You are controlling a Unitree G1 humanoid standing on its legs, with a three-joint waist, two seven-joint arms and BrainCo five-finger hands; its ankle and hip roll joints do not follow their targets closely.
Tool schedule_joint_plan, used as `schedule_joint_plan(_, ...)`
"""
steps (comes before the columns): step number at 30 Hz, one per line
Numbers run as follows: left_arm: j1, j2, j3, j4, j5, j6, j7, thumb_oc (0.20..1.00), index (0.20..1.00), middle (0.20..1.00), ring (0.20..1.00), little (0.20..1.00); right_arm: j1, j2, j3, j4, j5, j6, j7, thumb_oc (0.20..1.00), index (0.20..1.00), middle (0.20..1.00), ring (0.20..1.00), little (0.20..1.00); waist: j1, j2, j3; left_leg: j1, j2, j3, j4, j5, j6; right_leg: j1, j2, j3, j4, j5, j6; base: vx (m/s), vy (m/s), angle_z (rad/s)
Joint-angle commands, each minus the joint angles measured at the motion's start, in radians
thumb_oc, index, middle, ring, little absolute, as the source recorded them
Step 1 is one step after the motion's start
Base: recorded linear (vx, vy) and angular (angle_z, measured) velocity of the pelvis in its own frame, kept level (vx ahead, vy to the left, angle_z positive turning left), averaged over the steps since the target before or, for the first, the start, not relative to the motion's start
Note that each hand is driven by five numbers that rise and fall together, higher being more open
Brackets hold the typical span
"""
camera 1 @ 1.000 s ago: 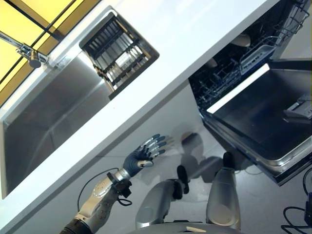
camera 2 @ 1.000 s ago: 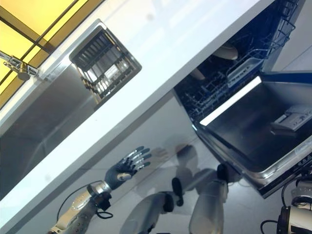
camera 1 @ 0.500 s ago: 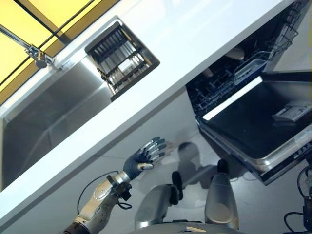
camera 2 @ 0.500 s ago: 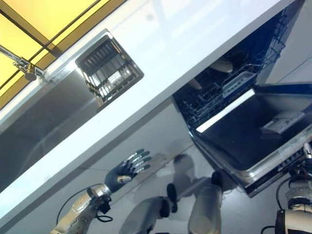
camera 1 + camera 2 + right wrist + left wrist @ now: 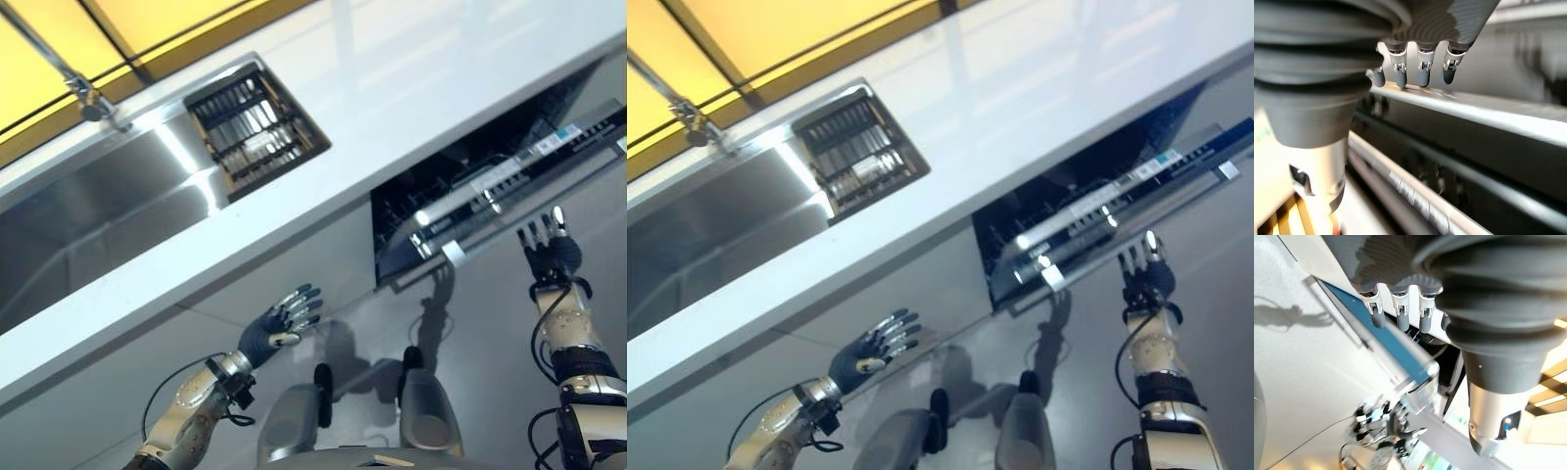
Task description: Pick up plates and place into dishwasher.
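Dishwasher stage of the plate-loading task, seen from the head camera. The dark dishwasher door with its silver control strip (image 5: 509, 186) stands partly open at right of centre, sticking out in front of the white tabletop (image 5: 392, 98) that runs diagonally across the frame. The right hand (image 5: 551, 250) is raised at the right edge with straight, released fingers; its tips (image 5: 1420, 73) meet the door's bright metal edge, as the right wrist view shows. The left hand (image 5: 279, 323) hovers at lower centre-left, fingers spread and relaxed, holding nothing, apart from the white cabinet front (image 5: 294, 264).

Upper left: the stainless steel sink basin (image 5: 88, 225) with its chrome tap (image 5: 88, 98), and beside it the dark slotted drying rack set into the tabletop (image 5: 257, 127). Pale shapes between the rack's slots may be plates, though this cannot be told for certain from here. A narrow dark gap above the door shows part of the dishwasher's blue-black wire rack (image 5: 411, 206).

Judged step: neither hand carries a plate, and the right hand is working the door rather than loading. Should plates remain in the drying rack, the next move calls for the door to be lowered fully, then a reach up and left to the rack for a pinch on a plate's rim.
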Motion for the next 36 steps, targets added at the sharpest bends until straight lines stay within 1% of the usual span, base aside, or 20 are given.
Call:
schedule_joint_plan(1, 0.021, 0.027, 0.038, -0.045, 0.049, -0.014, -0.043, 1.0, 1.0, 1.0, 1.0, 1.0, -0.196, 0.03, 0.055, -0.114, 0.039, 0.015, 0.07, 1.0, 1.0, 1.0, 1.0, 1.0, 0.052, -0.045, -0.043, -0.016, 0.024, -0.027, 0.01, 0.0, 0.008, 0.109, -0.021, 0.038, -0.071, -0.026, 0.045, 0.05, -0.021, 0.13)
schedule_joint_plan(3, 0.029, 0.027, 0.053, -0.034, 0.057, -0.003, -0.059, 1.0, 1.0, 1.0, 1.0, 1.0, -0.199, 0.046, 0.071, -0.119, 0.037, 0.026, 0.06, 1.0, 1.0, 1.0, 1.0, 1.0, 0.067, -0.059, -0.066, -0.002, 0.029, -0.03, 0.004, -0.001, 0.002, 0.133, -0.019, 0.027, -0.088, -0.027, 0.043, 0.07, -0.016, 0.2)
schedule_joint_plan(7, 0.032, 0.021, 0.069, -0.012, 0.052, -0.005, -0.075, 1.0, 1.0, 1.0, 1.0, 1.0, -0.199, 0.061, 0.089, -0.078, 0.035, 0.035, 0.033, 1.0, 1.0, 1.0, 1.0, 1.0, 0.089, -0.081, -0.103, 0.024, 0.039, -0.026, -0.014, 0.0, -0.007, 0.174, -0.017, -0.002, -0.124, -0.029, 0.042, 0.06, 0.018, 0.12)
schedule_joint_plan(11, 0.035, 0.006, 0.088, 0.017, 0.049, -0.007, -0.072, 1.0, 1.0, 1.0, 1.0, 1.0, -0.208, 0.068, 0.077, 0.057, 0.071, 0.009, 0.029, 1.0, 1.0, 1.0, 1.0, 1.0, 0.12, -0.109, -0.143, 0.05, 0.048, -0.028, -0.031, -0.005, -0.012, 0.211, -0.015, -0.03, -0.155, -0.029, 0.036, 0.07, 0.039, 0.09)
schedule_joint_plan(14, 0.045, 0.001, 0.109, 0.019, 0.051, -0.001, -0.069, 1.0, 1.0, 1.0, 1.0, 1.0, -0.215, 0.061, 0.068, 0.109, 0.058, -0.005, 0.042, 1.0, 1.0, 1.0, 1.0, 1.0, 0.14, -0.125, -0.164, 0.061, 0.048, -0.034, -0.036, -0.01, -0.013, 0.229, -0.013, -0.041, -0.166, -0.031, 0.034, 0.08, 0.054, 0.09)
schedule_joint_plan(16, 0.054, -0.002, 0.123, 0.019, 0.051, 0.004, -0.072, 1.0, 1.0, 1.0, 1.0, 1.0, -0.211, 0.057, 0.066, 0.127, 0.034, -0.025, 0.059, 1.0, 1.0, 1.0, 1.0, 1.0, 0.149, -0.131, -0.173, 0.068, 0.046, -0.039, -0.042, -0.013, -0.013, 0.237, -0.011, -0.046, -0.168, -0.033, 0.034, 0.07, 0.06, 0.17)
schedule_joint_plan(18, 0.065, -0.005, 0.138, 0.016, 0.054, 0.005, -0.075, 1.0, 1.0, 1.0, 1.0, 1.0, -0.191, 0.058, 0.072, 0.106, -0.026, -0.082, 0.04, 1.0, 1.0, 1.0, 1.0, 1.0, 0.152, -0.137, -0.179, 0.077, 0.044, -0.043, -0.05, -0.013, -0.012, 0.245, -0.012, -0.05, -0.171, -0.034, 0.035, 0.04, 0.07, 0.08)
schedule_joint_plan(19, 0.068, -0.008, 0.142, 0.016, 0.056, 0.0, -0.074, 1.0, 1.0, 1.0, 1.0, 1.0, -0.183, 0.06, 0.075, 0.095, -0.069, -0.108, 0.016, 1.0, 1.0, 1.0, 1.0, 1.0, 0.151, -0.138, -0.181, 0.08, 0.043, -0.044, -0.053, -0.012, -0.013, 0.246, -0.011, -0.049, -0.172, -0.034, 0.035, 0.01, 0.057, 0.01)
schedule_joint_plan(20, 0.072, -0.012, 0.145, 0.015, 0.058, -0.007, -0.072, 1.0, 1.0, 1.0, 1.0, 1.0, -0.169, 0.064, 0.079, 0.078, -0.123, -0.136, -0.015, 1.0, 1.0, 1.0, 1.0, 1.0, 0.149, -0.14, -0.181, 0.083, 0.044, -0.044, -0.057, -0.012, -0.013, 0.247, -0.011, -0.05, -0.172, -0.034, 0.035, -0.03, 0.091, 0.0)
schedule_joint_plan(21, 0.083, -0.026, 0.149, 0.002, 0.058, -0.023, -0.048, 1.0, 1.0, 1.0, 1.0, 1.0, -0.126, 0.065, 0.099, 0.005, -0.366, -0.221, -0.149, 1.0, 1.0, 1.0, 1.0, 1.0, 0.14, -0.142, -0.181, 0.088, 0.044, -0.039, -0.069, -0.002, -0.01, 0.245, -0.012, -0.048, -0.173, -0.028, 0.035, -0.02, 0.106, 0.01)
schedule_joint_plan(22, 0.092, -0.038, 0.154, -0.011, 0.063, -0.032, -0.026, 1.0, 1.0, 1.0, 1.0, 1.0, -0.093, 0.066, 0.116, -0.078, -0.466, -0.255, -0.199, 1.0, 1.0, 1.0, 1.0, 1.0, 0.129, -0.143, -0.183, 0.095, 0.046, -0.029, -0.077, -0.006, -0.009, 0.245, -0.011, -0.046, -0.173, -0.033, 0.038, -0.03, 0.136, 0.03)
schedule_joint_plan(23, 0.103, -0.054, 0.159, -0.014, 0.069, -0.052, -0.008, 1.0, 1.0, 1.0, 1.0, 1.0, -0.024, 0.08, 0.123, -0.202, -0.563, -0.27, -0.248, 1.0, 1.0, 1.0, 1.0, 1.0, 0.112, -0.143, -0.183, 0.101, 0.047, -0.01, -0.087, -0.002, -0.005, 0.242, -0.011, -0.044, -0.17, -0.033, 0.039, -0.01, 0.109, 0.07)
schedule_joint_plan(24, 0.107, -0.063, 0.163, -0.014, 0.071, -0.064, 0.001, 1.0, 1.0, 1.0, 1.0, 1.0, 0.022, 0.091, 0.12, -0.262, -0.631, -0.277, -0.268, 1.0, 1.0, 1.0, 1.0, 1.0, 0.101, -0.143, -0.186, 0.103, 0.048, 0.004, -0.093, 0.002, -0.002, 0.239, -0.011, -0.044, -0.168, -0.034, 0.041, -0.05, 0.129, 0.21)
schedule_joint_plan(25, 0.111, -0.083, 0.179, -0.017, 0.079, -0.071, 0.008, 1.0, 1.0, 1.0, 1.0, 1.0, 0.129, 0.108, 0.116, -0.37, -0.74, -0.284, -0.299, 1.0, 1.0, 1.0, 1.0, 1.0, 0.08, -0.144, -0.189, 0.103, 0.047, 0.033, -0.101, 0.006, 0.003, 0.234, -0.013, -0.052, -0.167, -0.033, 0.043, -0.07, 0.132, 0.33)
schedule_joint_plan(26, 0.114, -0.097, 0.188, -0.017, 0.093, -0.086, 0.016, 1.0, 1.0, 1.0, 1.0, 1.0, 0.199, 0.117, 0.119, -0.432, -0.79, -0.282, -0.317, 1.0, 1.0, 1.0, 1.0, 1.0, 0.063, -0.146, -0.192, 0.104, 0.046, 0.055, -0.106, 0.009, 0.008, 0.231, -0.016, -0.06, -0.166, -0.033, 0.045, -0.08, 0.148, 0.46)
schedule_joint_plan(27, 0.114, -0.108, 0.199, -0.016, 0.106, -0.101, 0.028, 1.0, 1.0, 1.0, 1.0, 1.0, 0.27, 0.134, 0.12, -0.492, -0.805, -0.269, -0.319, 1.0, 1.0, 1.0, 1.0, 1.0, 0.046, -0.147, -0.193, 0.101, 0.043, 0.069, -0.105, 0.009, 0.012, 0.225, -0.018, -0.065, -0.16, -0.036, 0.046, -0.07, 0.132, 0.41)
schedule_joint_plan(29, 0.116, -0.119, 0.214, -0.013, 0.103, -0.125, 0.044, 1.0, 1.0, 1.0, 1.0, 1.0, 0.336, 0.149, 0.12, -0.512, -0.808, -0.24, -0.322, 1.0, 1.0, 1.0, 1.0, 1.0, 0.028, -0.153, -0.196, 0.096, 0.039, 0.081, -0.099, 0.005, 0.017, 0.221, -0.021, -0.068, -0.154, -0.04, 0.047, -0.08, 0.119, 0.2)
schedule_joint_plan(32, 0.127, -0.123, 0.228, -0.024, 0.106, -0.146, 0.069, 1.0, 1.0, 1.0, 1.0, 1.0, 0.395, 0.158, 0.139, -0.529, -0.816, -0.23, -0.348, 1.0, 1.0, 1.0, 1.0, 1.0, 0.02, -0.161, -0.203, 0.101, 0.028, 0.095, -0.101, -0.001, 0.027, 0.222, -0.026, -0.077, -0.154, -0.04, 0.053, -0.08, 0.102, 0.02)
schedule_joint_plan(34, 0.124, -0.119, 0.229, -0.025, 0.113, -0.15, 0.081, 1.0, 1.0, 1.0, 1.0, 1.0, 0.411, 0.169, 0.147, -0.525, -0.786, -0.221, -0.362, 1.0, 1.0, 1.0, 1.0, 1.0, 0.014, -0.163, -0.208, 0.104, 0.026, 0.127, -0.107, 0.0, 0.032, 0.222, -0.031, -0.092, -0.15, -0.039, 0.057, -0.08, 0.101, 0.03)
schedule_joint_plan(36, 0.111, -0.109, 0.23, -0.025, 0.123, -0.149, 0.086, 1.0, 1.0, 1.0, 1.0, 1.0, 0.437, 0.189, 0.148, -0.51, -0.785, -0.224, -0.393, 1.0, 1.0, 1.0, 1.0, 1.0, 0.004, -0.164, -0.214, 0.11, 0.026, 0.177, -0.123, 0.006, 0.039, 0.22, -0.043, -0.125, -0.142, -0.032, 0.065, -0.11, 0.134, 0.17)
